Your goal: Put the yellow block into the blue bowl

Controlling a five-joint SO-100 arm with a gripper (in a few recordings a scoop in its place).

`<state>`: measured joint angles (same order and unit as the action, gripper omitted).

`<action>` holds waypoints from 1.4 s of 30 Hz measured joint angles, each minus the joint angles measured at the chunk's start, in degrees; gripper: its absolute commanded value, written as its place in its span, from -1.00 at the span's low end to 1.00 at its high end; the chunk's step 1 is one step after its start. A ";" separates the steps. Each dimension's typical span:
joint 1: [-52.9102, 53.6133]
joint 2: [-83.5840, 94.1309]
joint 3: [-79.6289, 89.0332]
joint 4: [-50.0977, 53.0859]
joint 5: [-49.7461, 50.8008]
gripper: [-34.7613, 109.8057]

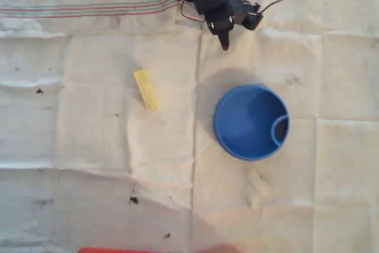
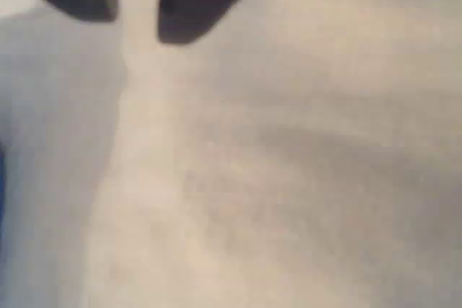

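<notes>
Wrist view: your black two-finger gripper (image 2: 137, 5) shows a narrow gap between its dark fingers, nothing held, blurred white cloth beneath. Overhead view: your gripper (image 1: 224, 42) sits at the top, pointing down. The small flat pale-yellow rectangular block (image 1: 145, 89) lies well to its lower left on the creased white cloth (image 1: 89, 146); the round deep bright-blue plastic bowl (image 1: 246, 146) stands below the jaws, apart from the block.
</notes>
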<state>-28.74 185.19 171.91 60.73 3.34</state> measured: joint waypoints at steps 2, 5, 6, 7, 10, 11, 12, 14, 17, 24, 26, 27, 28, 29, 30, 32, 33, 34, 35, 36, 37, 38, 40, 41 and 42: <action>0.00 0.00 0.00 0.00 0.00 -0.52; 0.00 0.00 0.00 0.00 0.00 -0.52; 0.00 0.00 0.00 0.00 0.00 -0.52; 0.00 0.00 0.00 0.00 0.00 -0.52; 0.00 0.00 0.00 0.00 0.00 -0.52; 0.00 0.00 0.00 0.00 0.00 -0.52; 0.00 0.00 0.00 0.00 0.00 -0.52; 0.00 0.00 0.00 0.00 0.00 -0.52; 0.00 0.00 0.00 0.00 0.00 -0.52; 0.00 0.00 0.00 0.00 0.00 -0.52; 0.00 0.00 0.00 0.00 0.00 -0.52; 0.00 0.00 0.00 0.00 0.00 -0.52; 0.00 0.00 0.00 0.00 0.00 -0.52; 0.00 0.00 0.00 0.00 0.00 -0.52; 0.00 0.00 0.00 0.00 0.00 -0.52; 0.00 0.00 0.00 0.00 0.00 -0.52; 0.00 0.00 0.00 0.00 0.00 -0.52; 0.00 0.00 0.00 0.00 0.00 -0.52; 0.00 0.00 0.00 0.00 0.00 -0.52; 0.00 0.00 0.00 0.00 0.00 -0.52; 0.00 0.00 0.00 0.00 0.00 -0.52; 0.00 0.00 0.00 0.00 0.00 -0.52; 0.00 0.00 -0.44 0.00 0.00 -0.52; 0.00 0.00 -0.70 0.00 0.00 -0.52; 0.00 0.00 -1.05 0.00 0.00 -0.52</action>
<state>-28.74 185.19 170.86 60.73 3.34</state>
